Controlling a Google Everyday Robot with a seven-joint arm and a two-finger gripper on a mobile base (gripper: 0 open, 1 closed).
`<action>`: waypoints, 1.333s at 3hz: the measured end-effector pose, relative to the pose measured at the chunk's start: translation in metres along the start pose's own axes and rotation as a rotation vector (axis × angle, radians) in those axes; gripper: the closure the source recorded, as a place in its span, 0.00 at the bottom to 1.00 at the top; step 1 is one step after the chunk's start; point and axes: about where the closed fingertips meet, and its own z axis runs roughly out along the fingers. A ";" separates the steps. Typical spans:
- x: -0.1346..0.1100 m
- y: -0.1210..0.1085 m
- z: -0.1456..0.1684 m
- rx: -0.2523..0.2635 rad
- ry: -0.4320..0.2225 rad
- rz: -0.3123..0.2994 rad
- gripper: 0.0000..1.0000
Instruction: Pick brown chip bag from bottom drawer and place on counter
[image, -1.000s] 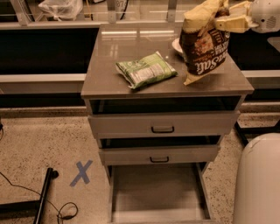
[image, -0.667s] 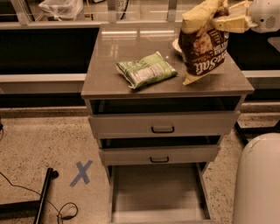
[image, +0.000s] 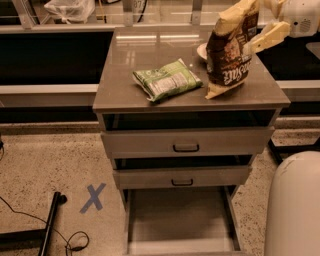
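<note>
The brown chip bag (image: 231, 55) stands nearly upright on the right part of the counter (image: 130, 75), its lower corner resting on the slab. My gripper (image: 256, 25) is at the top right, against the bag's upper right edge. Its fingers (image: 270, 35) look spread, the lower one angled down beside the bag. The bottom drawer (image: 180, 220) is pulled out below the cabinet and its grey floor is bare.
A green and white snack bag (image: 167, 80) lies in the middle of the counter. A white bowl (image: 202, 50) sits behind the brown bag. The two upper drawers (image: 186, 142) are slightly open. A blue tape X (image: 93, 197) and cables lie on the floor at left. A white robot part (image: 295, 205) fills the lower right.
The bag's crumpled top has sprung upright and the bag stands straighter. The lower finger has swung down and away from the bag's top.
</note>
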 end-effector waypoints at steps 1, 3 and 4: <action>0.000 0.000 0.000 0.000 0.000 0.000 0.00; -0.002 -0.008 -0.023 0.047 -0.112 -0.037 0.00; -0.003 -0.018 -0.044 0.114 -0.069 -0.053 0.00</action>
